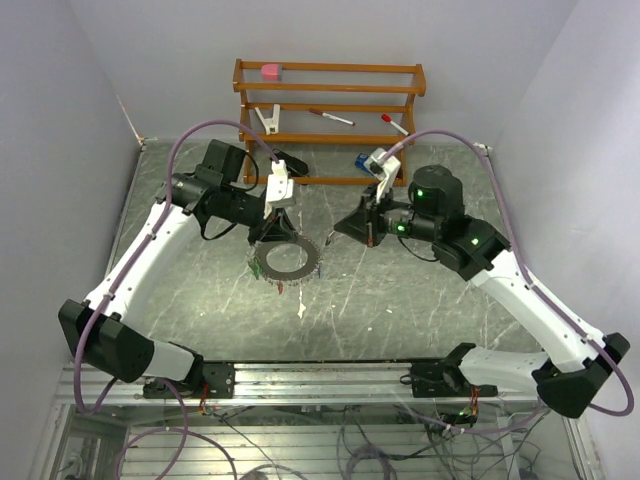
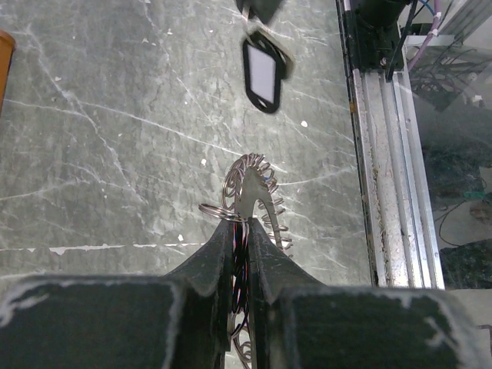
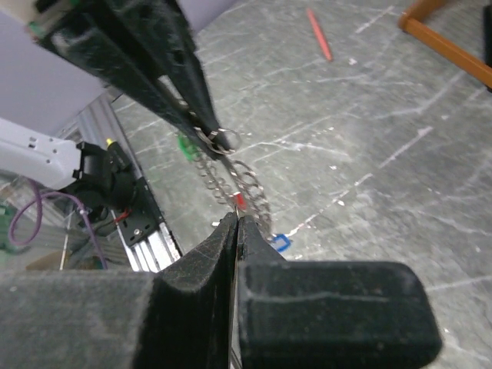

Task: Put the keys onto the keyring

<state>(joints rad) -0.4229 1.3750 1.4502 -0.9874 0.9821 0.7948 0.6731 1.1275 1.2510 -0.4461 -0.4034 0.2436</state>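
Observation:
My left gripper (image 1: 275, 226) is shut on the rim of the keyring (image 1: 287, 260) and holds it tilted, its low side well above the table. In the left wrist view my fingertips (image 2: 244, 227) clamp the ring's fringed rim (image 2: 257, 184). My right gripper (image 1: 342, 228) is shut on a thin metal key; its black tag (image 2: 264, 73) hangs just beyond the ring. In the right wrist view my shut jaws (image 3: 237, 223) sit close to the ring (image 3: 231, 181). Green (image 3: 184, 144), red (image 3: 240, 201) and blue (image 3: 281, 243) tags show along the ring.
A wooden rack (image 1: 330, 100) stands at the back with a pink block (image 1: 270, 71), a white clip (image 1: 270, 118) and red-capped pens (image 1: 330, 117). A blue-and-white object (image 1: 364, 160) lies before it. A red pen (image 3: 319, 34) lies on the table. The metal rail (image 2: 380, 154) runs along the near edge.

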